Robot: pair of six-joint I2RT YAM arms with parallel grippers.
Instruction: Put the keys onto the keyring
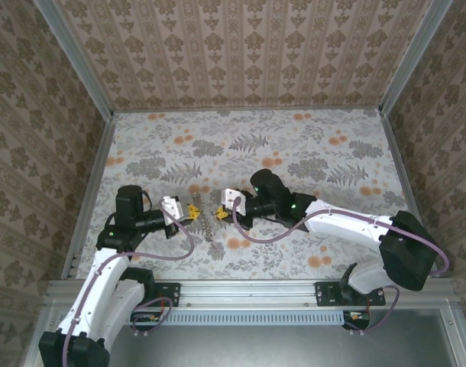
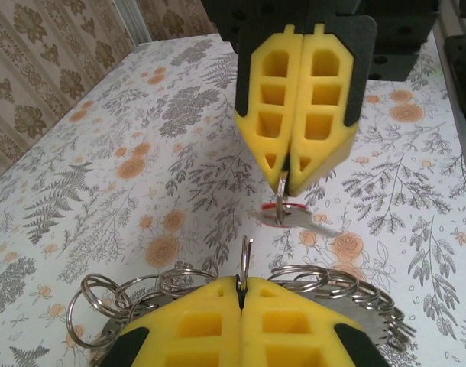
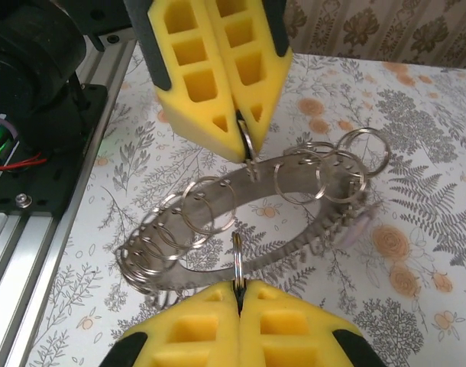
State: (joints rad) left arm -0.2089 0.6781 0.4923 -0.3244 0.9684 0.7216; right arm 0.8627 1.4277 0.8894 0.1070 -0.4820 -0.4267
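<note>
Since the right jaws are pinched shut on a small ring [image 2: 281, 193] with the red keys [image 2: 283, 212] dangling below, and the left jaws clamp one loop of the keyring [image 3: 263, 170], I'd say we're mid-threading. Next up is lining the rings up edge to edge, carefully.

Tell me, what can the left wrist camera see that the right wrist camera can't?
Left wrist camera: the little red key dangling below the right gripper. Right wrist camera: the whole curved metal band full of rings, with the left gripper pinching one of them. Both: two yellow grippers, shut, nose to nose above the flowery table.
</note>
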